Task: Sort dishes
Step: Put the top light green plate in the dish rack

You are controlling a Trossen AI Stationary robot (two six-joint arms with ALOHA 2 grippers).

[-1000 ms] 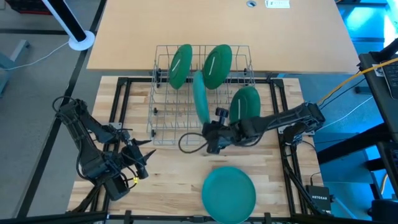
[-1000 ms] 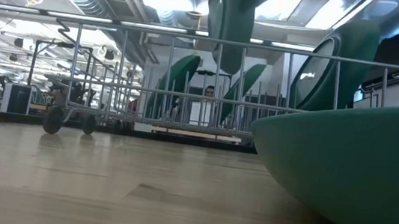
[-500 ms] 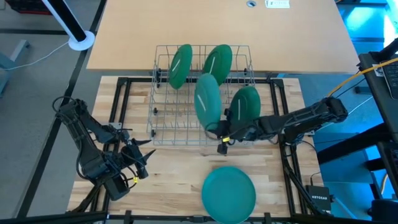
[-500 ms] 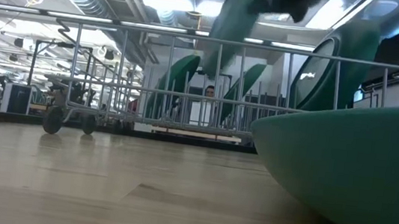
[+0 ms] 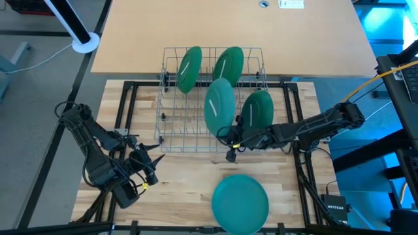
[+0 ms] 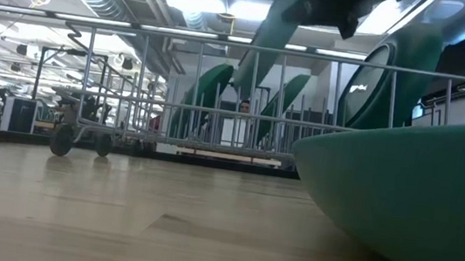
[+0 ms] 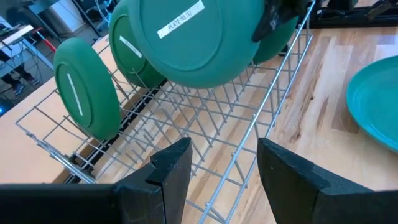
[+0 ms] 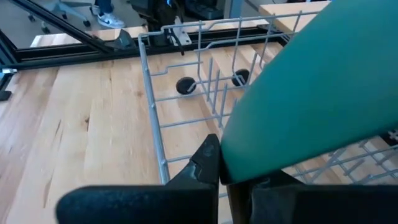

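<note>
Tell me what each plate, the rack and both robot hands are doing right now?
Held plate: tilted over the rack, pinched at its edge.
Three racked plates: standing on edge.
Loose plate: lying flat on the table.
Wire rack: upright, partly filled.
Right gripper: shut on the held plate.
Left gripper: open, empty, beside the rack.

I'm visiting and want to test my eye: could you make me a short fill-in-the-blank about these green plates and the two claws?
1. The right claw is shut on a green ____.
2. That held plate hangs over the wire ____.
3. Not counting it, ____ plates stand upright in the rack.
4. One plate lies flat on the wooden table, while the left claw waits, ____.

Missing words: plate; rack; three; open
</note>
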